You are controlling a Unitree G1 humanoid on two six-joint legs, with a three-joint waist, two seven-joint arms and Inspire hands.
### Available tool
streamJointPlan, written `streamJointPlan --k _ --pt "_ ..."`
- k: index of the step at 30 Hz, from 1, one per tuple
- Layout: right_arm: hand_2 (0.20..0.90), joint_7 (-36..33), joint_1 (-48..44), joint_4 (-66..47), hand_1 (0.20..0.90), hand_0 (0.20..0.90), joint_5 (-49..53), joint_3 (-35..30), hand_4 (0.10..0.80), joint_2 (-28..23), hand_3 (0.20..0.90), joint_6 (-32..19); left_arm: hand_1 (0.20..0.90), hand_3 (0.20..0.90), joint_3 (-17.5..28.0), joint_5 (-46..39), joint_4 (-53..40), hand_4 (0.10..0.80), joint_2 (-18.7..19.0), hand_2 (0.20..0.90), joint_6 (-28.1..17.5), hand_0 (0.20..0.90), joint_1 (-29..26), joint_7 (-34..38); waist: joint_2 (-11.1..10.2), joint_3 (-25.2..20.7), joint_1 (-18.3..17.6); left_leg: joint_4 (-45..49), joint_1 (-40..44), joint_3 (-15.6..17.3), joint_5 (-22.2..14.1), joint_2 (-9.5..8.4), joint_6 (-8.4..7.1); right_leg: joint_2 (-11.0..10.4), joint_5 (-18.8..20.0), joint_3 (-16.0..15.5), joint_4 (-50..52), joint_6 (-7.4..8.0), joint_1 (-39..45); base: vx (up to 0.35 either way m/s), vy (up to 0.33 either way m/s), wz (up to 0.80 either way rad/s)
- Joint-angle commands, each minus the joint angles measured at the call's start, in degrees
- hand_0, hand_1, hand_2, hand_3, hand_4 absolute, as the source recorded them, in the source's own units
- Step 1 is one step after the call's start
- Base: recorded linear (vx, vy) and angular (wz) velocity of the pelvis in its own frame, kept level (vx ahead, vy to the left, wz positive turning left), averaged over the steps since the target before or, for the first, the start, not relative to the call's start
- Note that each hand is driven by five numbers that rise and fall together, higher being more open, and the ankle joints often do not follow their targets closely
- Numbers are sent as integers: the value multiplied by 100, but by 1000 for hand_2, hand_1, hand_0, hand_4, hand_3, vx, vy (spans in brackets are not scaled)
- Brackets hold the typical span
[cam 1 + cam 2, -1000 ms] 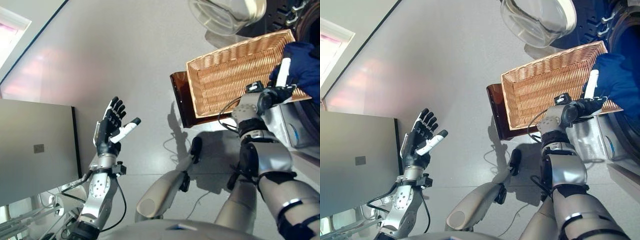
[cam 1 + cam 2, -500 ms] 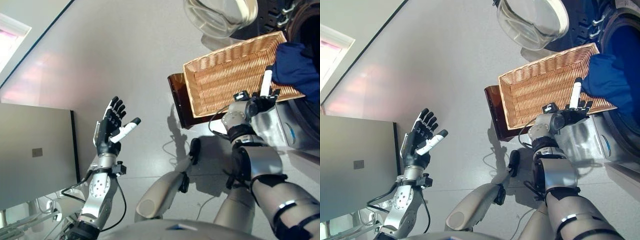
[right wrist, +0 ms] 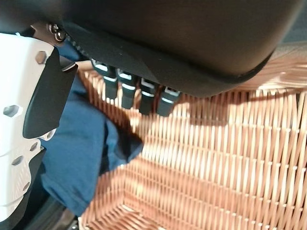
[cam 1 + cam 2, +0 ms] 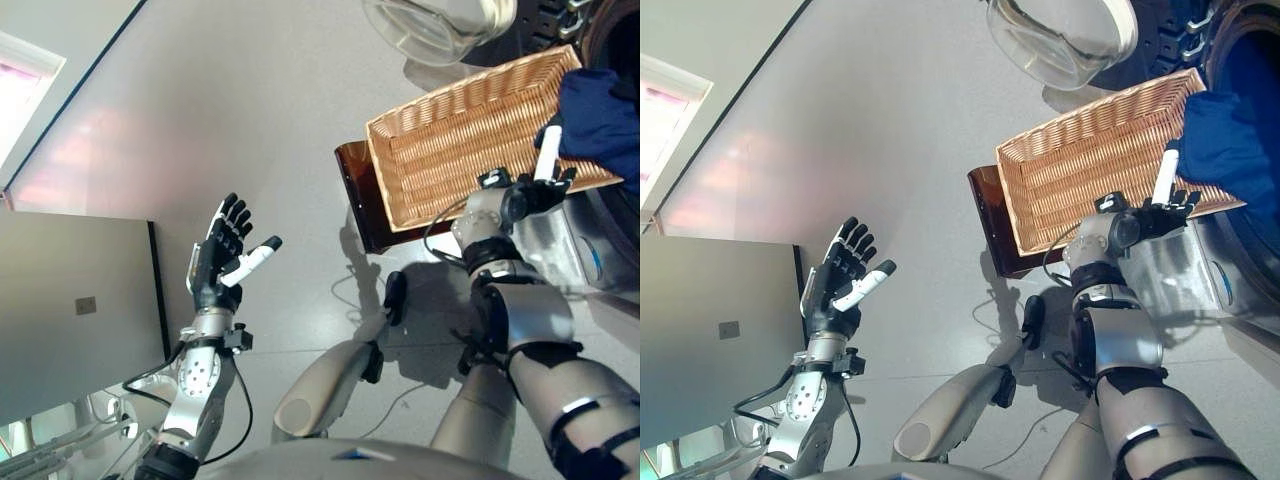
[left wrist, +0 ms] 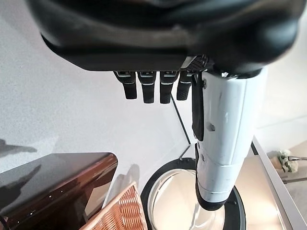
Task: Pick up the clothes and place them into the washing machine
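While the right robot hand hovers at the near rim of the wicker basket, its fingers are straight and apart, holding nothing, with the white-covered thumb standing up beside the dark blue garment. That basket is a shallow rectangle of tightly woven tan cane, ribbed in rows, and it rests tilted on a glossy dark brown stand over the smooth pale grey floor. Soft and matte, the garment lies bunched in heavy folds over the basket's far corner, spilling toward the dark round mouth of the washing machine; the right wrist view shows one creased flap of it lying on the weave just past the fingertips. A clear, rounded glass door with a pale ring hangs open above the basket. Compared with half a second ago, the right robot hand has moved slightly closer to the cloth. Off to the left, the left robot hand is raised over the floor, open and empty, unchanged.
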Motion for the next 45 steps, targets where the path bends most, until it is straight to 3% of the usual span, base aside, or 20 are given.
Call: streamJointPlan --k 1,4,5,6,11,14,15,16,18,19,37,45 --pt "900 97 -661 -417 900 900 -616 394 800 -1147 900 -221 900 900 185 -47 -711 800 221 900 -641 900 -149 41 278 -29 178 305 339 120 -917 -202 -303 -21 842 278 -2011 61 859 0 0 0" --pt "900 90 -785 -412 900 900 -702 502 800 -1336 900 -187 900 900 178 -46 -733 800 241 900 -634 900 -164 31 278 -61 187 265 364 118 -910 -193 -308 -10 838 289 -2004 69 860 0 0 0" --pt "683 97 -801 -425 683 683 -723 520 645 -1363 683 -178 900 900 177 -43 -730 800 247 900 -631 900 -170 31 276 -64 179 258 375 114 -908 -193 -309 -6 835 291 -2006 69 867 8 1 -3" --pt "647 86 -810 -446 647 647 -740 525 620 -1379 647 -188 900 900 183 -31 -723 800 251 900 -625 900 -181 39 274 -59 164 255 387 118 -904 -188 -315 -6 839 289 -2002 72 871 14 2 -4" --pt "829 75 -848 -481 829 829 -814 570 749 -1459 829 -182 900 900 220 -38 -706 800 239 900 -621 900 -195 59 265 -100 122 236 448 123 -923 -197 -320 10 820 304 -1997 74 902 0 0 0" --pt "801 70 -853 -493 801 801 -831 590 729 -1511 801 -197 900 900 248 -56 -711 800 223 900 -634 900 -188 42 259 -137 118 224 489 109 -930 -193 -323 8 813 301 -2004 75 945 0 0 0" --pt "645 85 -841 -528 645 645 -838 583 618 -1510 645 -204 900 900 254 -61 -708 800 212 900 -634 900 -179 40 250 -151 106 218 510 112 -933 -193 -322 11 807 291 -2010 72 979 0 0 0" --pt "620 84 -837 -531 620 620 -839 581 600 -1509 620 -204 900 900 254 -61 -709 800 213 900 -634 900 -177 39 251 -150 104 216 515 111 -933 -192 -322 11 806 288 -2013 72 986 0 0 0" --pt "765 102 -836 -502 765 765 -847 601 704 -1495 765 -192 900 900 257 -76 -687 800 212 900 -630 900 -189 48 235 -159 86 212 542 112 -935 -198 -324 17 814 278 -2028 74 1018 0 0 0" --pt "900 104 -838 -477 900 900 -857 606 800 -1507 900 -176 900 900 263 -78 -677 800 206 900 -635 900 -187 50 226 -163 79 212 548 120 -935 -201 -326 18 814 275 -2036 71 1022 0 0 0" --pt "900 76 -811 -529 900 900 -866 553 800 -1758 900 -237 900 900 330 -84 -621 800 172 900 -651 900 -176 11 221 -228 36 136 671 134 -939 -217 -335 20 838 279 -2137 81 1144 0 0 0" --pt "900 134 -756 -339 900 900 -805 601 800 -1522 900 -187 900 900 316 -126 -577 800 153 900 -641 900 -174 -5 214 -164 44 177 597 171 -949 -188 -312 68 855 318 -2149 73 1070 -9 0 -3"
